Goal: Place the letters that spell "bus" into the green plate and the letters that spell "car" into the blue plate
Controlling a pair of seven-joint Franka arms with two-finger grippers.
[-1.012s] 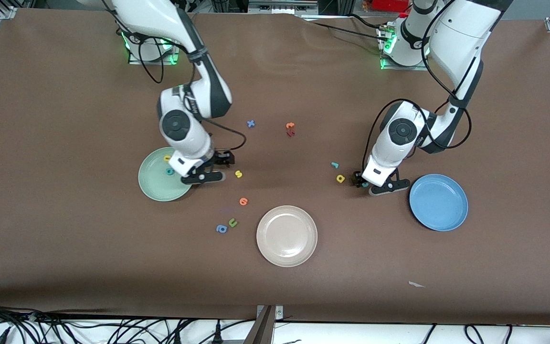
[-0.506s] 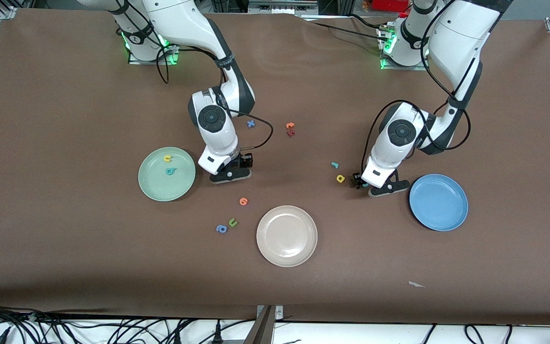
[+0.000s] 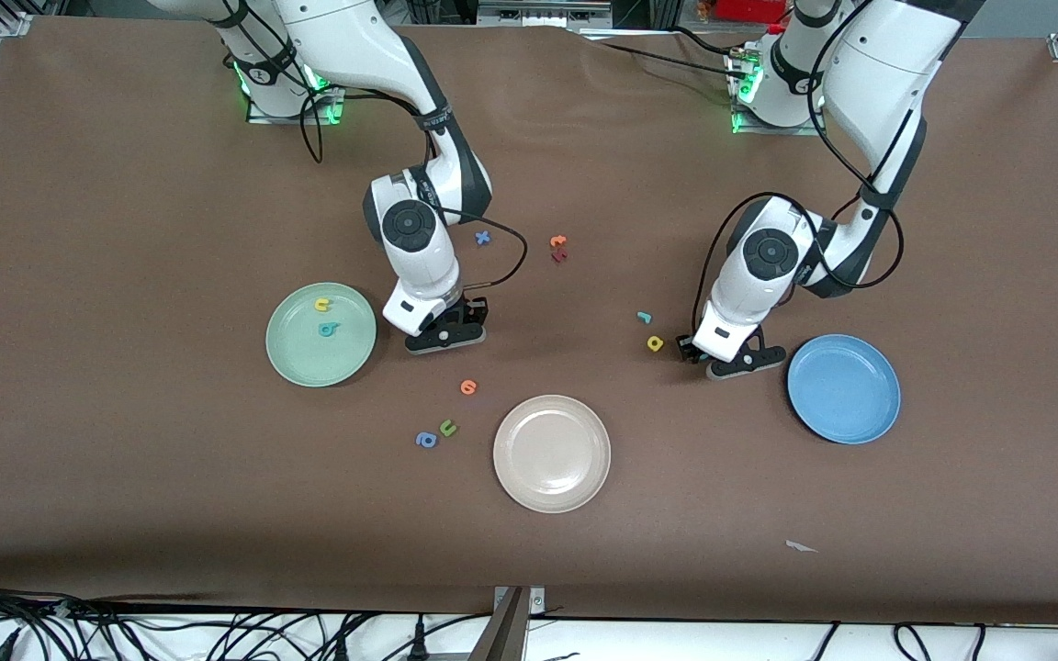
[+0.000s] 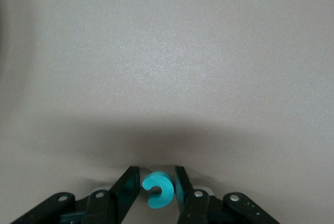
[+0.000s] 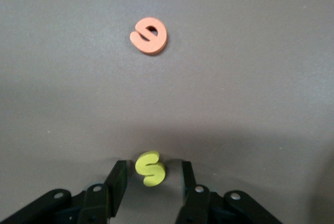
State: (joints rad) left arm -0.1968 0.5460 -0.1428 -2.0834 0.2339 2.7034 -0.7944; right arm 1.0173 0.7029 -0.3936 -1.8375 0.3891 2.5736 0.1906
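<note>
The green plate holds a yellow u and a teal b. Beside it, toward the table's middle, my right gripper is down at the table. Its open jaws flank the yellow s, with a gap on each side. My left gripper is low on the table beside the empty blue plate. Its fingers press on the sides of the teal c, which lies flat. The yellow a and teal r lie next to that gripper.
An orange letter lies just nearer the camera than the right gripper. A blue a, a green u and a cream plate lie nearer still. A blue x and orange and red letters lie toward the bases.
The right arm swung from over the green plate's edge to the yellow s and came down around it. Both grippers' jaws narrowed. The left arm stayed in place over the c.
</note>
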